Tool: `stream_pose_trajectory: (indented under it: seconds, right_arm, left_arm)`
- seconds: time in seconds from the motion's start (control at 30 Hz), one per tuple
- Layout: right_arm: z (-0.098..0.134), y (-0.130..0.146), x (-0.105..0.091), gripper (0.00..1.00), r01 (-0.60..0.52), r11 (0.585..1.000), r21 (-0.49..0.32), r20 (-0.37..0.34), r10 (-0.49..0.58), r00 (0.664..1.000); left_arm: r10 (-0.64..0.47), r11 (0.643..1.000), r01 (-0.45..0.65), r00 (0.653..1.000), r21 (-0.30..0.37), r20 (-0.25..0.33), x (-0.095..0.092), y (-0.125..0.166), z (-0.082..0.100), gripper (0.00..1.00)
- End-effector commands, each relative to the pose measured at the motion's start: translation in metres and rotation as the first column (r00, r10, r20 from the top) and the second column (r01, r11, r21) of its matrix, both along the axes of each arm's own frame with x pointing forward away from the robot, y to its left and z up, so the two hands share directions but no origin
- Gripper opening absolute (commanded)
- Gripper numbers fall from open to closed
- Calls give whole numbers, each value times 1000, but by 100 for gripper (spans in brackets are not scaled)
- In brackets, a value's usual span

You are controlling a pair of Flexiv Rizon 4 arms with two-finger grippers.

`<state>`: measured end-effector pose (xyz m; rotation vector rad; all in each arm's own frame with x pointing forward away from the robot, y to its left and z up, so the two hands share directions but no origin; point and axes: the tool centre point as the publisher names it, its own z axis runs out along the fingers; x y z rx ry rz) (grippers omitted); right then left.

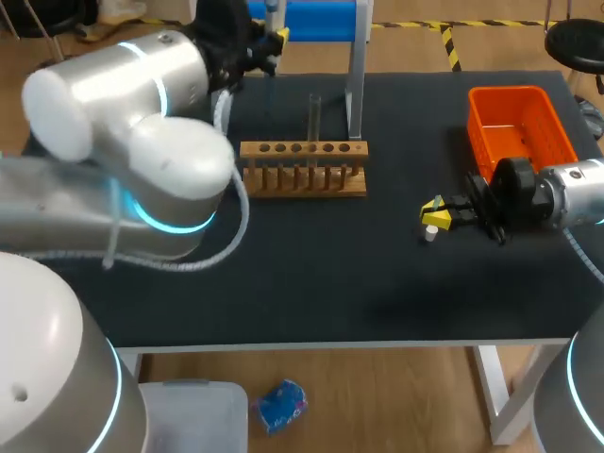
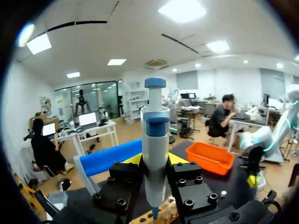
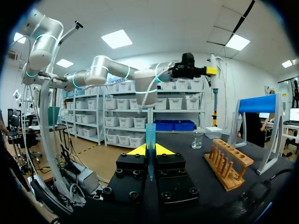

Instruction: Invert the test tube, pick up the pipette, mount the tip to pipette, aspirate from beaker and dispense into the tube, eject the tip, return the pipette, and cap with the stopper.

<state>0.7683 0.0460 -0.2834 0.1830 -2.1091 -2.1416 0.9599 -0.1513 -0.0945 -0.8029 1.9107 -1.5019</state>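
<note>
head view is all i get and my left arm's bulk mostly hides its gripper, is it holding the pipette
observer: yes, the left wrist view shows the left gripper shut on the pipette, held upright.
operator: and the right one, anything in it
observer: the right wrist view shows the right gripper shut on a blue pipette tip, wide end up.
operator: can't find what i aspirate from
observer: a small clear beaker stands past the wooden rack in the right wrist view.
</note>
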Motion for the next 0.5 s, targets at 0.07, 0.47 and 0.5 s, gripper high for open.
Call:
stream_pose_trajectory:
  seconds: [0.07,0.47,0.5]
  right_arm:
    - [0,-1,0,0,-2,1000,0,0,2,1000]
    - [0,-1,0,0,-2,1000,0,0,2,1000]
    - [0,-1,0,0,-2,1000,0,0,2,1000]
  left_arm:
    - [-472,878,472,881,-78,17,-62,18,0,0]
    - [-723,688,722,691,-72,12,-103,-42,-6,0]
    - [-730,680,729,683,-73,16,-104,-46,-6,0]
